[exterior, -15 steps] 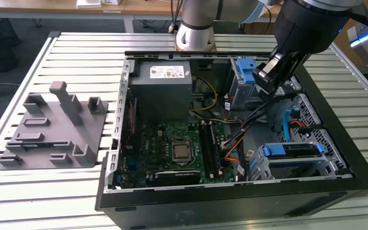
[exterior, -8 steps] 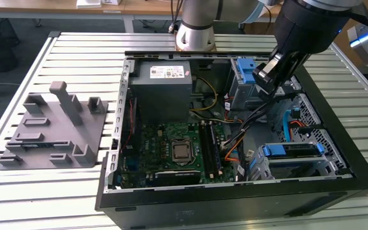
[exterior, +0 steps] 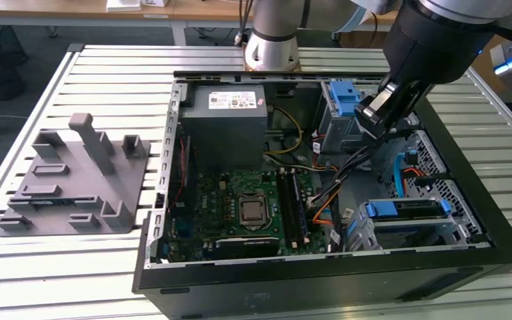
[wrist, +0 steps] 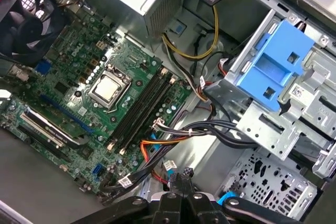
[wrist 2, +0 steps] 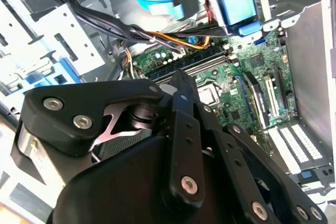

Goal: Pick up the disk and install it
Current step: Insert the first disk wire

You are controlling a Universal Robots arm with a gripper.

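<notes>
Noting the claw [exterior: 369, 115] hanging inside the open computer case [exterior: 492, 200], above the bundle of cables [exterior: 354, 167] and just beside the blue latch [exterior: 345, 97] on the upper metal cage. Reading the claw as pinched narrow in the first wrist view, tips together, gripping nothing. Locating the disk [exterior: 405, 209] in the lower cage, at the case's corner on the exterior view's right, blue frame facing up. Judging it as seated there or very nearly; unable to confirm full seating. Finding the grey holder [exterior: 69, 180] on the exterior view's left carrying only a memory stick. Judging the pick-up as done and the install as far along. Recording a pale slatted counter [exterior: 105, 267] bearing case and holder, well apart. Glimpsing a wooden desk [exterior: 61, 8] and dark floor [exterior: 7, 73] beyond the counter.
</notes>
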